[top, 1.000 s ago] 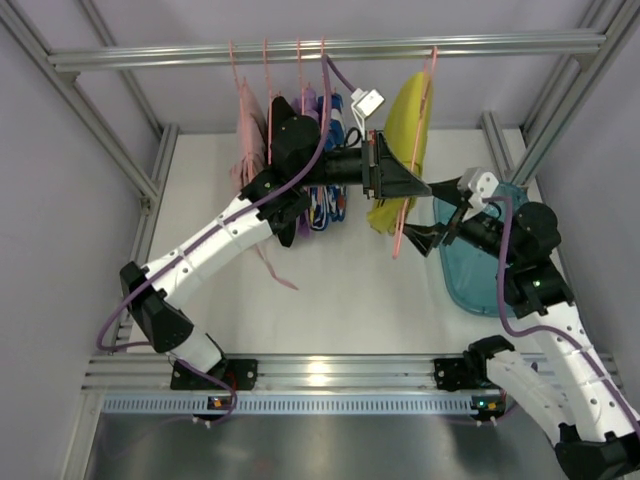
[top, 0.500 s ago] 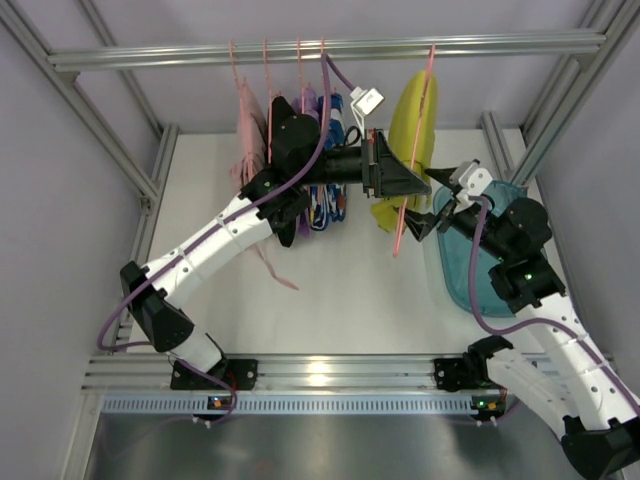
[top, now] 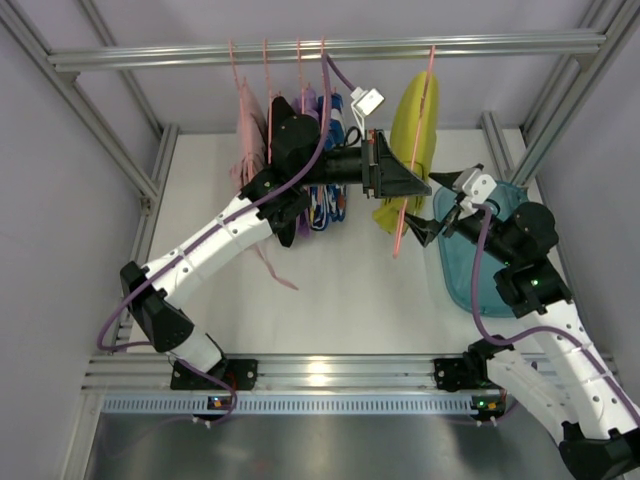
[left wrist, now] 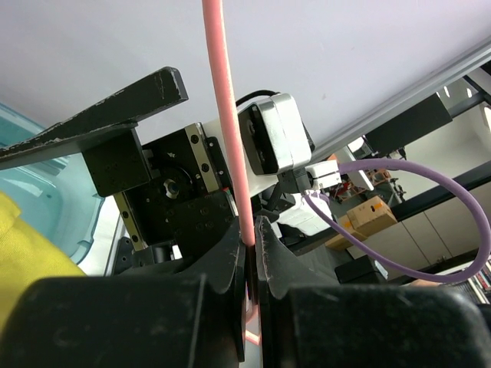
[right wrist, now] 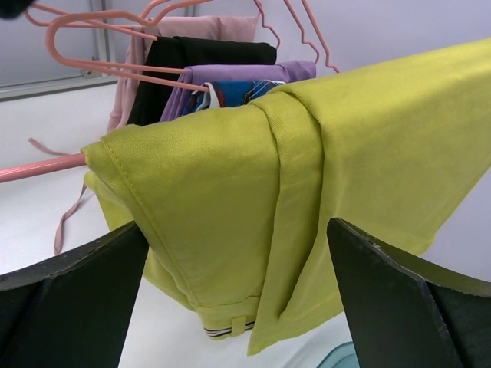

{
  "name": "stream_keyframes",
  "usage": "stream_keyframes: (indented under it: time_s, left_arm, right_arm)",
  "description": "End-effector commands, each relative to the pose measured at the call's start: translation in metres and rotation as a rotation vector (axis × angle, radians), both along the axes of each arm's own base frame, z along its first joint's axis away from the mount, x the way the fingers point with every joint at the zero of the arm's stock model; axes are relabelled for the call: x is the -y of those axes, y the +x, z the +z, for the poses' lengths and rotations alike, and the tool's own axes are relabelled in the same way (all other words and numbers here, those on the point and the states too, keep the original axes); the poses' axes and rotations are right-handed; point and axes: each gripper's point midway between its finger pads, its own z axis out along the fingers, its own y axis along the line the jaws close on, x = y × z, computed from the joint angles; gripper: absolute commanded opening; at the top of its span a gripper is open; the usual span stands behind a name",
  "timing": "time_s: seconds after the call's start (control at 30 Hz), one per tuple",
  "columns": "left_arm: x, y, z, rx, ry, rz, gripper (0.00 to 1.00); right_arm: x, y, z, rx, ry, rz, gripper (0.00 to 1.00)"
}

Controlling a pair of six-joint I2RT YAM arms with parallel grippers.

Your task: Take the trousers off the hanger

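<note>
Jaws wide open, the right end effector (top: pixel 428 205) has edged nearer the yellow-green folded trousers (right wrist: pixel 307 169) at upper right; the left end effector (left wrist: pixel 251 230) stays clamped on their thin pink wire hanger (left wrist: pixel 226 115). Grasping looks next.

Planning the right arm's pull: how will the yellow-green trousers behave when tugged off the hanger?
The trousers hang folded in soft creases, so probably floppy and light. The hanger is thin wire; it may flex, though the left gripper pinches it shut.
</note>
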Motion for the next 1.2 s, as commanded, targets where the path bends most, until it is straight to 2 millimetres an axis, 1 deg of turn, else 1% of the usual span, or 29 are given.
stream_keyframes:
  time_s: [0.0, 0.1, 0.13, 0.2, 0.37, 0.57, 0.7, 0.8, 0.83, 0.9, 0.97, 1.07, 1.13, 1.17]
  left_arm:
    - [-0.036, -0.032, 0.084, 0.344, -0.273, 0.012, 0.00]
    - [-0.036, -0.032, 0.082, 0.339, -0.268, 0.012, 0.00]
    - [-0.037, -0.032, 0.082, 0.340, -0.269, 0.015, 0.00]
    - [-0.037, -0.032, 0.080, 0.340, -0.266, 0.014, 0.00]
    - [-0.037, -0.033, 0.079, 0.333, -0.268, 0.013, 0.00]
    - [-0.037, -0.033, 0.077, 0.325, -0.263, 0.007, 0.00]
    - [-0.036, -0.033, 0.076, 0.322, -0.263, 0.006, 0.00]
    - [-0.037, -0.034, 0.078, 0.317, -0.265, 0.003, 0.00]
    - [-0.036, -0.034, 0.077, 0.314, -0.264, 0.002, 0.00]
    - [-0.037, -0.035, 0.080, 0.313, -0.269, -0.003, 0.00]
    - [-0.036, -0.035, 0.079, 0.311, -0.267, -0.009, 0.00]
    - [-0.038, -0.037, 0.080, 0.315, -0.269, -0.010, 0.00]
    - [-0.038, -0.038, 0.078, 0.311, -0.264, -0.010, 0.00]
    - [-0.038, -0.037, 0.077, 0.308, -0.262, -0.011, 0.00]
  right_arm:
    - [-0.001, -0.004, 0.028, 0.061, 0.018, 0.024, 0.99]
    - [-0.004, -0.011, 0.038, 0.082, 0.016, 0.063, 0.99]
    - [-0.004, -0.013, 0.031, 0.050, 0.003, 0.066, 0.99]
    - [-0.004, -0.014, 0.035, 0.058, -0.005, 0.069, 0.99]
    - [0.001, -0.011, 0.032, 0.057, -0.026, 0.050, 0.99]
    - [0.001, -0.006, 0.028, 0.053, -0.029, 0.042, 0.99]
    - [0.002, 0.004, 0.027, 0.045, -0.011, 0.007, 0.99]
    - [0.007, 0.014, 0.027, 0.048, -0.007, -0.040, 0.99]
    - [0.008, 0.017, 0.031, 0.071, -0.004, -0.052, 0.99]
    - [0.012, 0.026, 0.030, 0.082, -0.008, -0.088, 1.00]
    - [0.016, 0.033, 0.033, 0.113, -0.008, -0.121, 0.99]
    - [0.016, 0.036, 0.039, 0.156, -0.031, -0.116, 0.99]
    - [0.019, 0.037, 0.044, 0.168, -0.038, -0.115, 0.95]
    - [0.018, 0.038, 0.041, 0.160, -0.047, -0.106, 0.94]
